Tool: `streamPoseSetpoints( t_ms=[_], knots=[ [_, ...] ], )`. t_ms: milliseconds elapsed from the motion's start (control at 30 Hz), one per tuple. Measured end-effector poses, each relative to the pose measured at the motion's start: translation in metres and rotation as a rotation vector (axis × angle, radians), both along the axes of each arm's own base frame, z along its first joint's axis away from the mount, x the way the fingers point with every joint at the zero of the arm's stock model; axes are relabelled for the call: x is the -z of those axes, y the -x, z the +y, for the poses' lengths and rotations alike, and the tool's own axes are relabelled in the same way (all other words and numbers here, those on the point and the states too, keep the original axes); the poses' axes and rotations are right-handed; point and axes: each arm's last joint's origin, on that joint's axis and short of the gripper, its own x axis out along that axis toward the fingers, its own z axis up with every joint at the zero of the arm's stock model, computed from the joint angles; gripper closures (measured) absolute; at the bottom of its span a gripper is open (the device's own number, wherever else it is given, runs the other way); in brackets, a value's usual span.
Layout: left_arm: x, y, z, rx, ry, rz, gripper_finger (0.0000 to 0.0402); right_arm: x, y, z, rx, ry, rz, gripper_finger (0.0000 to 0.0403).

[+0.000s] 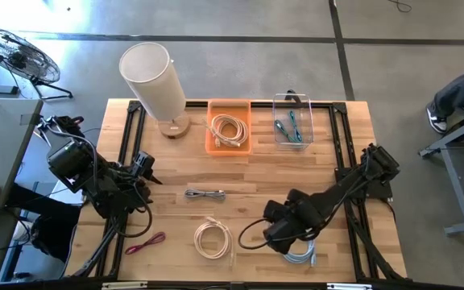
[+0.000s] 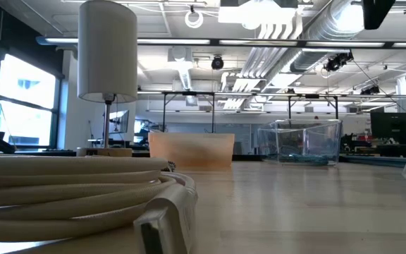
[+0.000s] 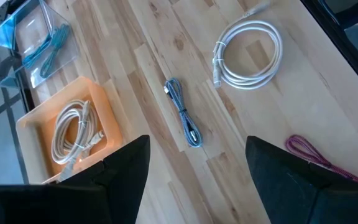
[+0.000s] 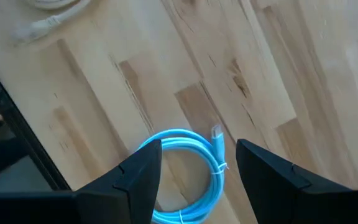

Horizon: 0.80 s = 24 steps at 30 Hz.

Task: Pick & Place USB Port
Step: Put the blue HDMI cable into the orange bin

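Several coiled cables lie flat on the wooden table: a light blue coil (image 4: 188, 171) (image 1: 300, 254), a white coil (image 1: 213, 239) (image 2: 69, 190), a grey-blue bundle (image 1: 205, 194) (image 3: 184, 113) and a pink cable (image 1: 145, 243) (image 3: 316, 155). My right gripper (image 4: 197, 149) (image 1: 280, 240) is open and hangs well above the light blue coil, not yet down at it. My left gripper (image 3: 197, 142) (image 1: 145, 167) is open near the table's left edge, above the wood, facing the grey-blue bundle.
At the far edge stand an orange bin (image 1: 229, 129) (image 3: 67, 134) holding a white cable, a clear bin (image 1: 291, 127) (image 3: 30, 43) holding teal cables, and a lamp with a white shade (image 1: 155, 80). Bare wood lies between the cables mid-table.
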Motion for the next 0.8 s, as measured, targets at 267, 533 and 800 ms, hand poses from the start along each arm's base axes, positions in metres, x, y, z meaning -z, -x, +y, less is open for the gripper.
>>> streamPoseSetpoints(
  t_ms=[267, 533, 800],
  knots=[
    [0.000, 0.000, 0.000, -0.003, 0.003, 0.001, 0.0143, 0.011, 0.003, -0.008, 0.038, -0.015, 0.094, 0.0185],
    [0.000, 0.000, 0.000, -0.002, -0.001, -0.001, 0.0143, 0.072, 0.024, -0.015, 0.086, -0.049, 0.344, 0.0147],
    [0.001, -0.002, -0.001, 0.005, -0.041, -0.011, 0.0143, 0.119, 0.038, -0.018, 0.143, -0.188, 0.438, 0.0146]
  ],
)
